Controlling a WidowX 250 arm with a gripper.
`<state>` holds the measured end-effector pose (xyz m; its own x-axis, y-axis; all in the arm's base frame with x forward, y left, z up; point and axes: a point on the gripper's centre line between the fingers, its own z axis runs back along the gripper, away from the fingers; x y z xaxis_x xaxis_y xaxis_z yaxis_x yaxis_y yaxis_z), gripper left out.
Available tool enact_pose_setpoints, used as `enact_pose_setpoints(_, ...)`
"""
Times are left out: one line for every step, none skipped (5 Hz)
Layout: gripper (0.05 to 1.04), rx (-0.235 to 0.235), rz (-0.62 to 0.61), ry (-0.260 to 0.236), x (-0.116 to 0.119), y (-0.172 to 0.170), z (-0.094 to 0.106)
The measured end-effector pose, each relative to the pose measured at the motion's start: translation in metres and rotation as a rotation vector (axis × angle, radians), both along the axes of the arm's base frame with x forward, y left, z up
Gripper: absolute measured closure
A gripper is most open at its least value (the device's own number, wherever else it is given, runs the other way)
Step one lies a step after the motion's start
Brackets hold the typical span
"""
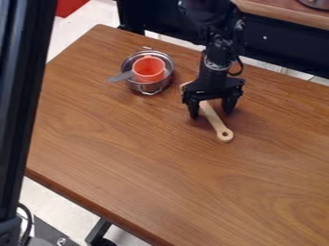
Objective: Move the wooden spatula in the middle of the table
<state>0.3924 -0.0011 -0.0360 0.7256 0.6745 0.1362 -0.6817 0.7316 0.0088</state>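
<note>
The black gripper is held over the wooden spatula just right of the frame's upper centre, its jaws spread wide on either side of the handle, with nothing gripped. The spatula is laid slantwise on the brown surface, its holed end pointed toward the lower right. At upper left, an orange-red cup is held inside a metal pot.

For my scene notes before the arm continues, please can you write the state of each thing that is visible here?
Gripper: open, over the spatula, one finger on each side of its handle.
Wooden spatula: lying on the table, partly hidden under the gripper.
Metal pot: upright, no lid, cup inside.
Orange cup: in the pot, mouth up.
Grey handle: sticking out over the pot's rim.
</note>
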Motion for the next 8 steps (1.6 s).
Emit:
enact_pose_setpoints(0.084, -0.012, 0.011, -0.006, 0.001, -0.002, 0.0)
enact_pose_setpoints(0.129, -0.009, 0.021, -0.011, 0.001, -0.001, -0.004)
enact_pose_setpoints(0.306, -0.002, 0.029, -0.019, 0.0, 0.0, -0.006)
enact_pose_setpoints(0.6, 0.002, 0.04, -0.002, -0.002, 0.001, -0.005)
enact_pose_setpoints(0.812, 0.015, -0.052, 0.047, -0.003, 0.001, -0.006)
enact_pose_setpoints(0.833, -0.007, -0.181, 0.076, -0.004, 0.002, -0.005)
enact_pose_setpoints(0.833, -0.038, -0.351, 0.142, -0.009, 0.003, -0.003)
enact_pose_setpoints(0.833, -0.029, -0.598, 0.244, -0.012, 0.005, 0.002)
